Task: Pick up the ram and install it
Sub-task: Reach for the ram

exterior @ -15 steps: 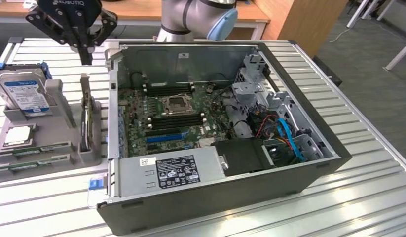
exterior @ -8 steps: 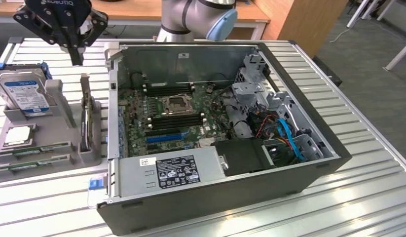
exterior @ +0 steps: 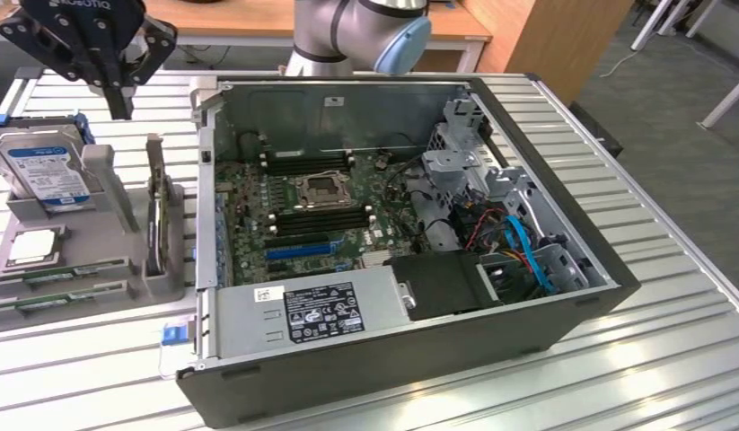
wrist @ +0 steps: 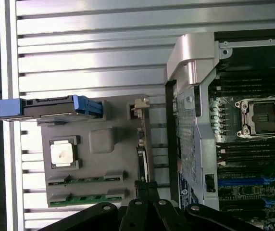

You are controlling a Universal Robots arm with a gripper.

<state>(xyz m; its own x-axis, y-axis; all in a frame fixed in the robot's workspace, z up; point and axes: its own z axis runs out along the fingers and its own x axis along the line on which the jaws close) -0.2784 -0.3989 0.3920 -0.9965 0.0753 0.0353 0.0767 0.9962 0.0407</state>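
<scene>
Noted hand (exterior: 120, 109) pressed together, empty, at ten o'clock over worktop (exterior: 656, 341). Noted ram (exterior: 157, 211) on edge in grey holder (exterior: 163, 285), nine o'clock of case (exterior: 382, 377). Judged pick-up unstarted; needed spreading, then lengthwise alignment over ram.

The holder (exterior: 102, 175) stands beside the case (exterior: 382, 359), on the exterior view's left.

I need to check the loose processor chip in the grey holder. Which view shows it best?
The wrist view: the processor chip is seen square-on from above, unobstructed. The exterior view shows the processor chip slanted, near that view's left edge.
</scene>
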